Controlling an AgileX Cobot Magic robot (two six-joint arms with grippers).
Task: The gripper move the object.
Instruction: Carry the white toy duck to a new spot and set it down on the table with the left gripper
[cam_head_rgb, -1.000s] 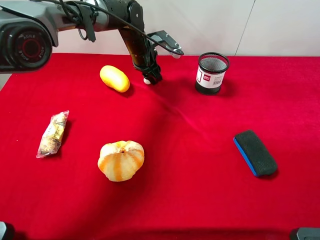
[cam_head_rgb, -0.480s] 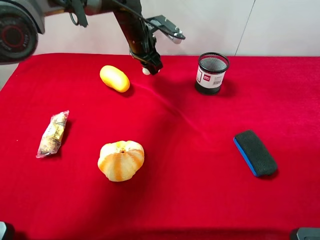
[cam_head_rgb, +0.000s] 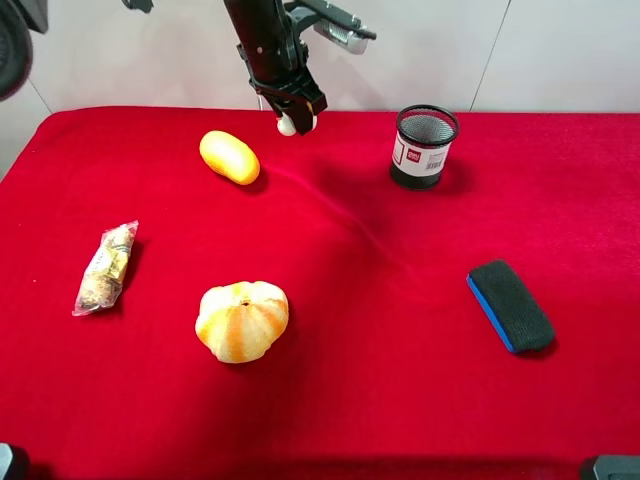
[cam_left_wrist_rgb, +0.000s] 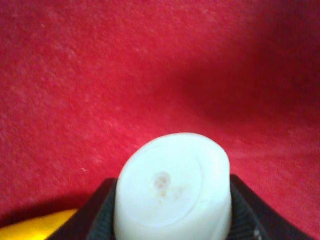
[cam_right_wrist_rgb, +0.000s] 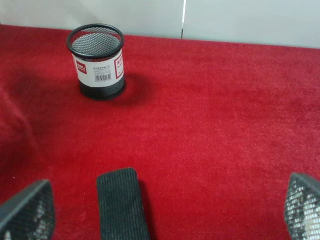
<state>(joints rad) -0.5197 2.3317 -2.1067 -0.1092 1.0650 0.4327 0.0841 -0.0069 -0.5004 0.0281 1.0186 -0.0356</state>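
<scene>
Black left tool grips the small white object between its fingers, holding it above the red surface, between the yellow fruit and the mesh cup. Right tool gapes wide, empty.

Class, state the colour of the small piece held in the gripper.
White and glossy; the left wrist view shows the piece best, held in the gripper.
</scene>
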